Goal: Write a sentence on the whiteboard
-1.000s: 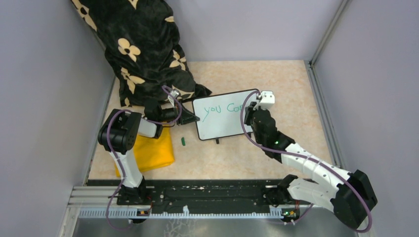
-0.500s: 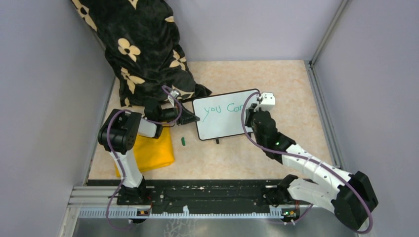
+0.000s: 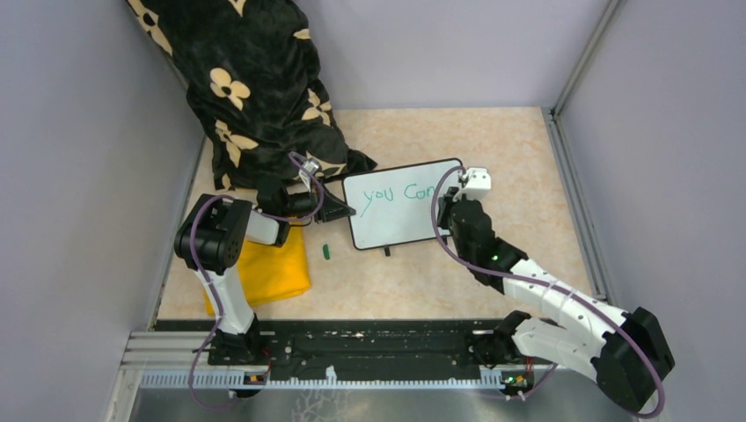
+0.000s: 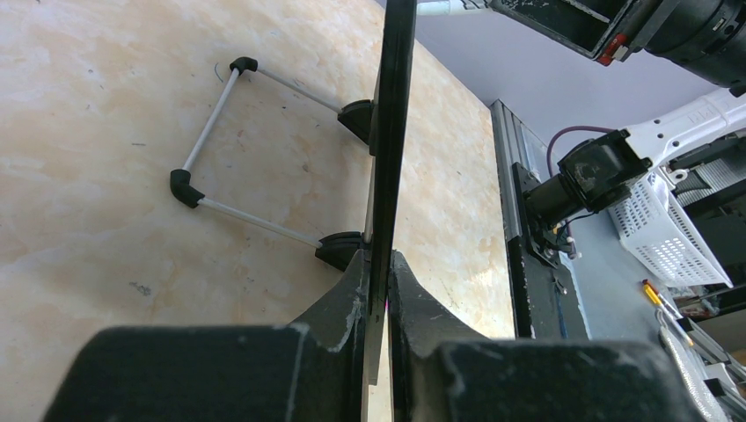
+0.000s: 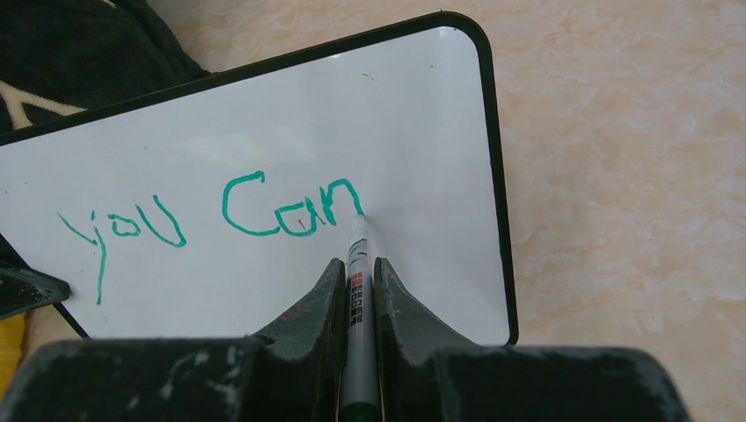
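Observation:
The whiteboard [image 3: 391,224] stands tilted on the table, white with a thin black frame. My left gripper [image 3: 345,211] is shut on its left edge; in the left wrist view the board [image 4: 391,132] runs edge-on between the jaws of that gripper [image 4: 378,264]. Green writing on the board, the sentence [image 5: 211,215], reads "you Can". My right gripper [image 5: 356,268] is shut on a grey marker [image 5: 355,299]. Its tip touches the board at the foot of the last letter. In the top view the right gripper [image 3: 450,200] sits at the board's right edge and hides part of it.
A black cloth with cream flowers [image 3: 255,88] lies at the back left, just behind the left gripper. A yellow folded cloth [image 3: 273,268] lies under the left arm. A small green cap [image 3: 326,251] rests beside it. Grey walls stand close on three sides.
The right gripper with the marker has shifted slightly right and nearer along the board, and the last letter of "Can" now shows more. The left arm and the board have not moved.

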Robot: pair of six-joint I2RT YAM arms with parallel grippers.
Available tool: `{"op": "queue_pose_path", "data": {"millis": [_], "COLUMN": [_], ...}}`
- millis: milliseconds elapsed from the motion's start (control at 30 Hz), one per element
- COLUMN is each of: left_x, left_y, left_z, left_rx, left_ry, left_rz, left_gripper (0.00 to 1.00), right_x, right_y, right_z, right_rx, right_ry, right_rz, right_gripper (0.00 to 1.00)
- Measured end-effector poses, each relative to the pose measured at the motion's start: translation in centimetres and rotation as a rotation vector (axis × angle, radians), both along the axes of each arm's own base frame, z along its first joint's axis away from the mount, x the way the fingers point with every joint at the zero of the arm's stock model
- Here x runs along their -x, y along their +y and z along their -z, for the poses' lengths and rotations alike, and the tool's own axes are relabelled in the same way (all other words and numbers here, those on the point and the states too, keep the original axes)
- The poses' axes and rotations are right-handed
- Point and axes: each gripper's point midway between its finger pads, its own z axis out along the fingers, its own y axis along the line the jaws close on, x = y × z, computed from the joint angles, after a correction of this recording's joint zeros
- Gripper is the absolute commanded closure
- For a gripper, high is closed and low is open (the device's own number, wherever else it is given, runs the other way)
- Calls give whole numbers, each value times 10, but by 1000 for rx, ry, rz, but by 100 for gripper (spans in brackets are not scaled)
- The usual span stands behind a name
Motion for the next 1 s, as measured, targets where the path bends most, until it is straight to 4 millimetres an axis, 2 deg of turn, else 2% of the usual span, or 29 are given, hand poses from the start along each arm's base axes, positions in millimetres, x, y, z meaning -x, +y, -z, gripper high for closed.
{"op": "queue_pose_path", "data": {"millis": [133, 433, 633, 767, 1000], "left_x": [0, 0, 0, 0, 0], "left_y": [0, 0, 0, 0, 0], "left_z": [0, 0, 0, 0, 1], "left_rx": [-1, -1, -1, -1, -4], "left_ry": [1, -1, 1, 1, -2], "left_rz": [0, 2, 3, 3, 3], "left_gripper": [100, 100, 100, 100, 100], "right_x": [3, 14, 34, 42, 56], "right_y": [-1, 1, 40, 65, 108], "right_z": [-3, -43, -67, -61, -22], "right_rx": [-8, -75, -60, -22, 82], "right_ry": [-4, -97, -163, -162, -102], "right_rz": [-7, -41, -163, -224, -317], "right_gripper": [100, 100, 100, 100, 100]}}
